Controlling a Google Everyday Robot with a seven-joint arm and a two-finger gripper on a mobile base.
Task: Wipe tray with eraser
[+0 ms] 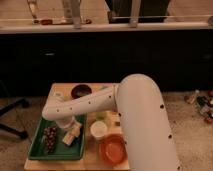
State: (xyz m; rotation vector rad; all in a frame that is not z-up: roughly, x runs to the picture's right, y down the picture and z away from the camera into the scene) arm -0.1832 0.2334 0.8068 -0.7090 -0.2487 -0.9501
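The green tray (37, 156) lies on the left front of the wooden table. The pale cream eraser (71, 137) rests inside the tray near its right side. My gripper (67, 125) hangs down from the white arm's wrist and sits right over the eraser's upper end, touching or nearly touching it. The arm covers the tray's far edge. A dark bunch of small round pieces (49, 139) lies in the tray just left of the eraser.
An orange round bowl (112, 150) sits right of the tray at the front. A white cup (99, 130) stands behind it. A dark bowl (81, 91) sits at the table's back. My big white arm (142, 125) covers the table's right half.
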